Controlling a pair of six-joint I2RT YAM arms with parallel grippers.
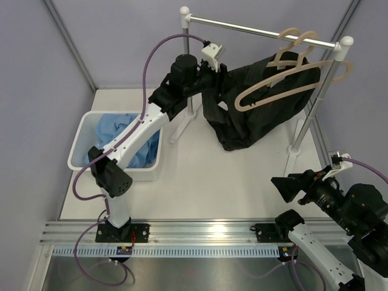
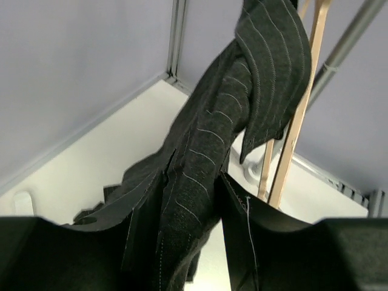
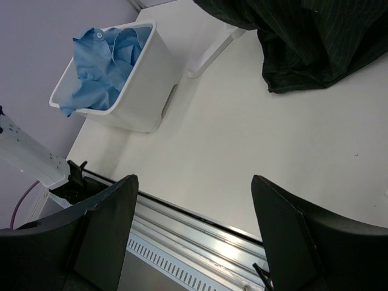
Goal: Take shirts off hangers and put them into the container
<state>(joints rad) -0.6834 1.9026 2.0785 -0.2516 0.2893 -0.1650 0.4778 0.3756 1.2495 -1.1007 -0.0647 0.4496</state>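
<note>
Now my left gripper (image 2: 188,236) is closed on a fold of the black shirt (image 1: 267,115), soft, light and limp, hanging from a hanger (image 1: 280,59) at one o'clock, while my right gripper (image 3: 194,230) stands open and empty; I judge the collar the best hold.

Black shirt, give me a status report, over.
Left gripper shut on black shirt, shirt not yet off its hanger on the rail. Right gripper open, empty. Blue shirt in container. Nothing seen in the way.
</note>
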